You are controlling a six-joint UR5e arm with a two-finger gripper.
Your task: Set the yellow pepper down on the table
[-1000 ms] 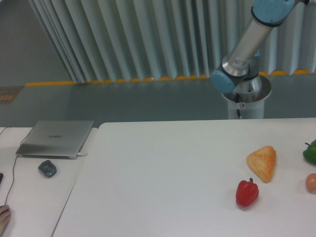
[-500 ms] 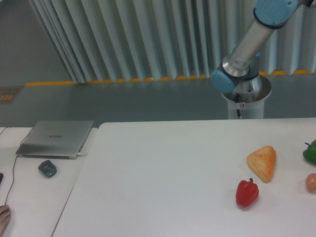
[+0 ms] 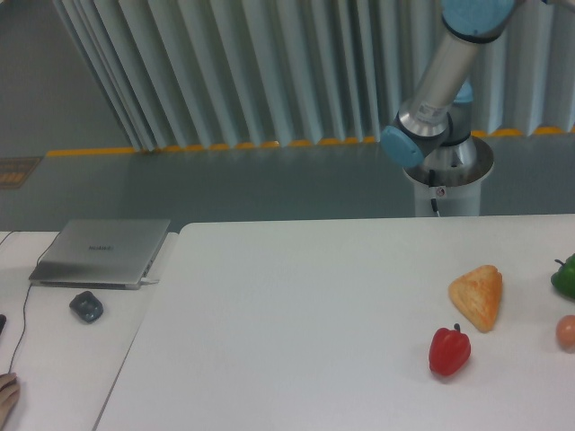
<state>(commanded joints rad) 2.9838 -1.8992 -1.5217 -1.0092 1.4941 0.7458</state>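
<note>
Robot arm rising out of frame above a white surface carrying toy foods.

The silver-and-blue robot arm (image 3: 437, 81) is standing on its white pedestal behind the large plain white surface (image 3: 296, 314); its gripper is lying outside the picture, so its state cannot be told, and no yellow pepper is showing. A glossy red bell pepper (image 3: 449, 350) is sitting near an orange-yellow triangular bread-like piece (image 3: 477, 295). A closed grey laptop (image 3: 101, 251) and dark mouse (image 3: 86, 306) are resting on the narrower white desk (image 3: 54, 359).
</note>
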